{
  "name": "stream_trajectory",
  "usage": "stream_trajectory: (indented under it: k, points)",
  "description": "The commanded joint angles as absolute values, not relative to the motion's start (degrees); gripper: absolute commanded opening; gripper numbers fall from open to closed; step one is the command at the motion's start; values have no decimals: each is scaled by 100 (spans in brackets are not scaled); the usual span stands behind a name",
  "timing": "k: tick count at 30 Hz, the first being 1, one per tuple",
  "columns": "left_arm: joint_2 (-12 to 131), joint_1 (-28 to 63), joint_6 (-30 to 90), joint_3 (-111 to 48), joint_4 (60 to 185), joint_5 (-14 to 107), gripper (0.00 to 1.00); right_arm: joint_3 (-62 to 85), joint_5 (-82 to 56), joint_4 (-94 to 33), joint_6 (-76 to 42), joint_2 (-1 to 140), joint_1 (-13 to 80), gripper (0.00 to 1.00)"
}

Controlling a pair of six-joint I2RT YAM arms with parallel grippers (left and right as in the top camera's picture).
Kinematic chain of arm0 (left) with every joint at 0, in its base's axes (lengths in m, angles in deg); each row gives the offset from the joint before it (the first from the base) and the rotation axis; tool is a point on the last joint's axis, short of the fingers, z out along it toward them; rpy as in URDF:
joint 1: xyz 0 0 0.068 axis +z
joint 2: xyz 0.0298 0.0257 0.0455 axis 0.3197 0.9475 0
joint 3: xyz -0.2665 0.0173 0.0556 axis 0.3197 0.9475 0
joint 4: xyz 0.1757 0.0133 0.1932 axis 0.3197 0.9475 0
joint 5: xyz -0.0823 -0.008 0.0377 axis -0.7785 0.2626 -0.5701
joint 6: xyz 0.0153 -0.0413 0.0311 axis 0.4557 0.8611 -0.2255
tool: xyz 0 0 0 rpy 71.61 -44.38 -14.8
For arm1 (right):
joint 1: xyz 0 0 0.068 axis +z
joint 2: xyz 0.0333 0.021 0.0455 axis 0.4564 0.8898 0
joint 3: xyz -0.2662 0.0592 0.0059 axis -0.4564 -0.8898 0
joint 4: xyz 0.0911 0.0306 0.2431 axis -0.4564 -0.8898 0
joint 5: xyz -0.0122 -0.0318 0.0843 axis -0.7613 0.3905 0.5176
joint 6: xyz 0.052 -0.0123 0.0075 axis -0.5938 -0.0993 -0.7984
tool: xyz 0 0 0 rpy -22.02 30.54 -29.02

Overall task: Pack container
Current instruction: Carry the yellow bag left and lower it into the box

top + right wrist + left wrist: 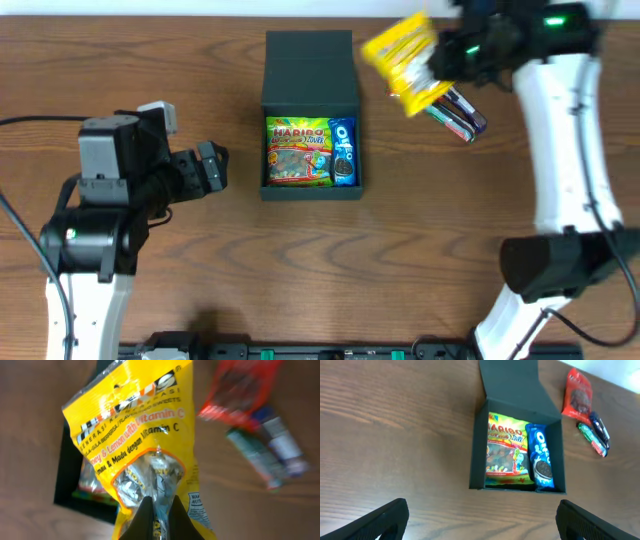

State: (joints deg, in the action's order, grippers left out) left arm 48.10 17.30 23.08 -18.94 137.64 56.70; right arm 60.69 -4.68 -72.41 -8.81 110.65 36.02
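On the brown wooden table (150, 60), the dark square cardboard box (310, 70) sits open, a colourful gummy bag (297, 150) and a blue cookie pack (343, 150) side by side inside. The right gripper (159, 510) pinches one end of a shiny yellow sweet bag (405, 55) up in the air near the box; the left gripper (212, 168) is wide open and empty. The box looks nearly full (little room left), so the floppy bag may catch on a wall or slip free.

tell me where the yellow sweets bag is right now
The yellow sweets bag is at the overhead view's top right, pinched in the right tool, between the lid of the open container and the loose snack bars.
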Motion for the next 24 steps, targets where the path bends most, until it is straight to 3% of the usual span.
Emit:
stream_trajectory:
  k: [1, 13, 19, 24]
  points:
    - [4638, 1712, 2181, -2036, 13786, 5817, 95, 5514, -273, -7025, -1598, 11135, 4299, 1]
    - [4579, 1712, 2253, -2036, 13950, 5795, 95, 3444, -1371, -4892, -5395, 11135, 6082, 2]
    - [4579, 1712, 2251, -2036, 14044, 5795, 95, 2893, -2232, -3939, -6426, 11135, 6563, 2]
    - [4579, 1712, 2251, -2036, 14081, 5795, 95, 2670, -2429, -3357, -6507, 11135, 6845, 4]
